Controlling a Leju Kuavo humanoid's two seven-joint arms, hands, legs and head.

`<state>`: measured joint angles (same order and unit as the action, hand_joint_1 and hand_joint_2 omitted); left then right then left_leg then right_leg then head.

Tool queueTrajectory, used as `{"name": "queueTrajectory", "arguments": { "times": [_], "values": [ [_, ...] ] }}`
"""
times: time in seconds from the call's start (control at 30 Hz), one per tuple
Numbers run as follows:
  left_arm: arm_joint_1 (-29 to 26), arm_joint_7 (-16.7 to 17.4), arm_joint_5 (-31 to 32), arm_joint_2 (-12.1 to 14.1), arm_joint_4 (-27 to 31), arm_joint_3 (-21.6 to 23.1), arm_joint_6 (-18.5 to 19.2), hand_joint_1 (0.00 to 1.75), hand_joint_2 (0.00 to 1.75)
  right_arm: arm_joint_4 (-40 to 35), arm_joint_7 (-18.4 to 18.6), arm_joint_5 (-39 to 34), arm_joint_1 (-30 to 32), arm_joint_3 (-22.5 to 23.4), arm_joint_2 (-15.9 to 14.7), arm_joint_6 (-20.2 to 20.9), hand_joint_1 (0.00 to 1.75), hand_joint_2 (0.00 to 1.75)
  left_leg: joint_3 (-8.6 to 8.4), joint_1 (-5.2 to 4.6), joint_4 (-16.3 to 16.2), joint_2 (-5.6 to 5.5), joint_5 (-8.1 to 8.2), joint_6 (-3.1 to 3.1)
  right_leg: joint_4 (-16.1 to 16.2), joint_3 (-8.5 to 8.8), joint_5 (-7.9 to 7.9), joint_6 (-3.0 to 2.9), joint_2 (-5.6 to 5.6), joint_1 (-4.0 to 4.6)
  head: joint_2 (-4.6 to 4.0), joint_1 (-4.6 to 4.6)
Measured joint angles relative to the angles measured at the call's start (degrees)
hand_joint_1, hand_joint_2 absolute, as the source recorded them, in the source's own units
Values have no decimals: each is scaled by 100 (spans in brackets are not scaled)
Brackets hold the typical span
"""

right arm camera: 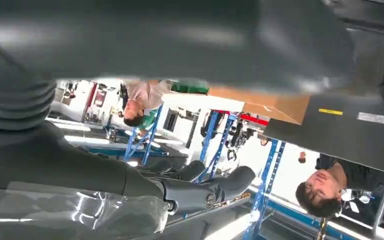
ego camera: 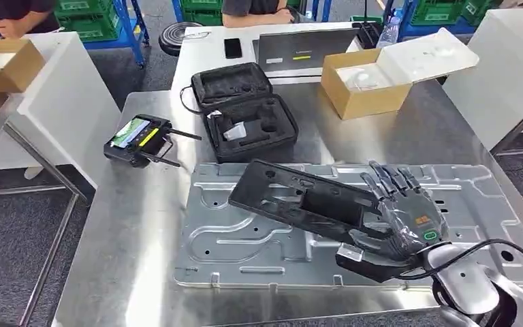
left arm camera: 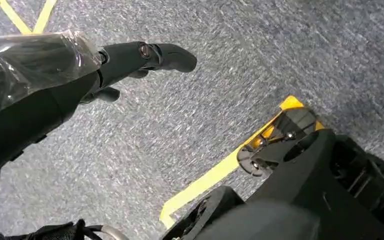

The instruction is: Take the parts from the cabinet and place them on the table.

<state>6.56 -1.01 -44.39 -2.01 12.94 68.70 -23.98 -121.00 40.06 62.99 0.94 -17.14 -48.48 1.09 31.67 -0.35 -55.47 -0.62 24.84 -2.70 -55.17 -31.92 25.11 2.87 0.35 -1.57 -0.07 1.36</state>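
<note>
- A steel table [ego camera: 129, 225] carries a stamped metal sheet [ego camera: 245, 238] at lower centre; no writing is legible.
- The right hand [ego camera: 398, 218] grips the black part [ego camera: 299, 197] over the sheet.
- An open case [ego camera: 245, 112] and cardboard box [ego camera: 368, 78] sit behind.
- The left hand [left arm camera: 130, 62] hangs over carpet, fingers loosely apart, holding nothing.

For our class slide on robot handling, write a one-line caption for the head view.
The right hand holds a long black part over a silver metal panel on the steel table.

I see a brushed steel table [ego camera: 136, 225] in front of me. Lying flat on it is a large stamped silver metal panel [ego camera: 245, 245]; beyond that sit an open black foam-lined case [ego camera: 245, 112], a black handheld controller with a lit screen [ego camera: 138, 138], and an open cardboard box [ego camera: 364, 85].
</note>
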Motion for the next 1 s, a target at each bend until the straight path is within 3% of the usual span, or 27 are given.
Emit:
{"name": "queueTrajectory", "arguments": {
  "times": [0.03,0.07,0.13,0.17,0.2,0.23,0.27,0.33,0.37,0.4,0.47,0.5,0.53,0.57,0.63,0.67,0.7,0.73,0.77,0.83,0.87,0.9,1.0],
  "values": [
    [1,0,-2,0,0,0,2,0,0,0,0,2,-7,2,0,-9,0,0,50,32,-114,9,148,39,5,-15,-27,-39,-10,-2,0,-2],
    [1,-2,-2,0,0,0,2,0,0,0,0,2,-6,2,0,-13,0,0,159,31,-428,21,417,76,4,-45,-50,-77,-22,-3,0,-7],
    [2,-2,-2,-2,0,0,2,0,0,0,0,2,-1,0,0,-15,0,0,499,48,-1339,22,938,124,1,-123,-105,-113,-42,8,0,-7],
    [1,0,-2,-2,0,2,2,0,0,0,0,7,0,0,0,-17,0,0,631,53,-1732,22,1105,136,-1,-172,-141,-118,-45,19,0,-7],
    [1,0,-2,-2,0,0,2,0,0,0,-2,9,1,-4,0,-20,0,0,633,53,-1847,22,1122,133,-2,-219,-179,-115,-46,27,0,-7],
    [1,-2,-4,-2,0,0,2,0,0,0,-2,13,0,-9,0,-26,0,0,472,52,-1656,22,1033,119,-1,-265,-219,-112,-46,36,0,-7],
    [3,-2,-7,-2,0,0,2,0,0,0,-2,29,0,-9,0,-31,0,0,188,49,-1196,22,855,90,-1,-307,-261,-107,-45,43,0,-7],
    [22,-2,-22,0,0,0,4,0,0,-2,-2,70,-12,-9,0,-35,0,0,-531,16,-56,23,518,-13,0,-365,-344,-84,-43,53,0,-7],
    [41,-2,-22,24,0,2,6,0,0,-2,-2,85,-7,-9,0,-35,0,0,-625,-17,217,15,513,-43,-7,-380,-376,-52,-37,71,0,-2],
    [45,-9,-22,22,0,0,11,0,0,-2,-6,98,-12,-11,0,-41,0,0,-598,-38,205,17,437,-46,14,-375,-409,-14,-47,54,0,5],
    [25,-7,-24,22,0,0,17,0,0,-2,-7,101,-19,-24,2,-48,0,0,-561,-85,188,12,377,-116,61,-374,-508,67,-53,12,0,2],
    [9,-7,-24,22,0,2,20,0,0,-2,-7,101,-19,-26,2,-50,0,0,-538,-80,234,17,288,-153,91,-380,-566,110,-45,29,0,2],
    [14,-7,-24,22,0,0,20,0,0,0,-7,103,-12,-26,2,-50,0,0,-494,-30,281,50,175,-181,47,-430,-494,112,-37,-15,0,-4],
    [20,-7,-37,30,0,0,31,0,0,0,-9,111,-10,-41,7,-48,0,0,-448,-36,300,41,101,-227,-124,-520,-173,128,-40,-3,0,22],
    [23,-7,-37,33,0,0,54,0,0,0,-5,124,-15,-55,9,-46,0,0,-274,-32,294,54,-38,-250,-999,-759,578,159,-38,-11,0,33],
    [16,-7,-35,33,0,0,70,0,0,0,-7,131,-12,-70,11,-46,0,0,-193,-33,288,54,-93,-247,-1440,-834,788,185,-38,-11,0,31],
    [9,-7,-35,33,0,0,70,0,0,0,-4,140,-8,-81,13,-46,0,0,-119,-31,282,61,-147,-240,-1706,-831,810,209,-39,-17,0,35],
    [5,-7,-35,33,0,0,70,0,0,0,-4,153,-8,-92,13,-46,0,0,-53,-21,278,64,-198,-225,-1699,-717,699,230,-39,-29,0,35],
    [6,-7,-33,31,0,0,70,0,0,0,-4,164,-2,-96,13,-46,0,0,19,-3,265,65,-246,-199,-1442,-467,511,255,-40,-44,0,35],
    [8,-7,-20,31,0,0,70,0,0,0,-4,164,2,-94,13,-48,0,0,150,45,188,62,-306,-129,-441,256,229,323,-42,-88,0,35],
    [10,-7,-17,39,0,0,68,0,0,0,-4,162,2,-94,20,-48,0,0,226,5,115,58,-316,-90,98,595,377,370,-32,-103,0,39],
    [11,-4,-13,35,0,2,68,0,0,-9,-4,162,33,-83,15,-50,0,0,253,17,77,54,-345,-54,155,620,365,245,23,-33,0,50],
    [2,2,-2,37,0,2,66,0,0,-15,-4,153,90,-72,24,-52,0,0,308,16,65,35,-458,45,90,495,318,115,5,-33,0,50]
  ]
}}
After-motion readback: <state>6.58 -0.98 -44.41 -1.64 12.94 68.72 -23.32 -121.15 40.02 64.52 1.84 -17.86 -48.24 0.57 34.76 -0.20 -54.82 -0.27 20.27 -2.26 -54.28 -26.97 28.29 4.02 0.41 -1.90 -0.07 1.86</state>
